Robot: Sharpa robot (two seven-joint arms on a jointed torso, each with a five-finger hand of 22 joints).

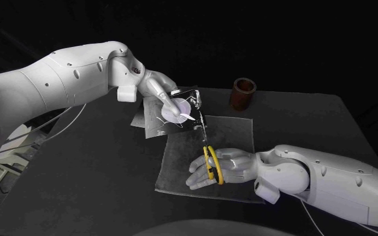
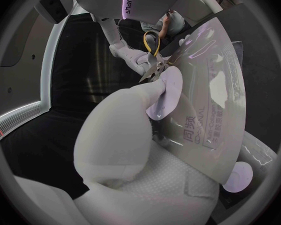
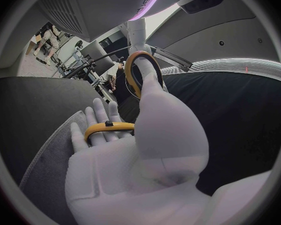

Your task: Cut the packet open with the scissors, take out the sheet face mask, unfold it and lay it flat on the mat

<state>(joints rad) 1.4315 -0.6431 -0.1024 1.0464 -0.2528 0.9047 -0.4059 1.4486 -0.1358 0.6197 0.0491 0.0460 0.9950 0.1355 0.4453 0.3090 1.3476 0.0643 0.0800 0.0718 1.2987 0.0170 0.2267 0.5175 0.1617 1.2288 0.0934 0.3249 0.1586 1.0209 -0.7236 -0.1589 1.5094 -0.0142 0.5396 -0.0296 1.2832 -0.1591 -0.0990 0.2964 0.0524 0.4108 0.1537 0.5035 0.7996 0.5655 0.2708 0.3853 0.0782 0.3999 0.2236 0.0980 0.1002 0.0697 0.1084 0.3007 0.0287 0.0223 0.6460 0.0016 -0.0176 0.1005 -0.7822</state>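
Observation:
My left hand (image 1: 163,96) holds the face mask packet (image 1: 192,117) upright above the far edge of the grey mat (image 1: 236,132). In the left wrist view its fingers (image 2: 167,87) pinch the shiny printed packet (image 2: 209,100). My right hand (image 1: 224,166) grips the yellow-handled scissors (image 1: 212,165) over the mat, blades pointing up at the packet's right edge. The scissors (image 2: 152,50) have their tips against the packet's edge in the left wrist view. The right wrist view shows my right hand (image 3: 147,135) with its fingers through the yellow loops of the scissors (image 3: 135,75).
A brown cylindrical cup (image 1: 242,94) stands at the back of the black table (image 1: 315,121), right of the packet. The mat's near edge lies just under my right hand.

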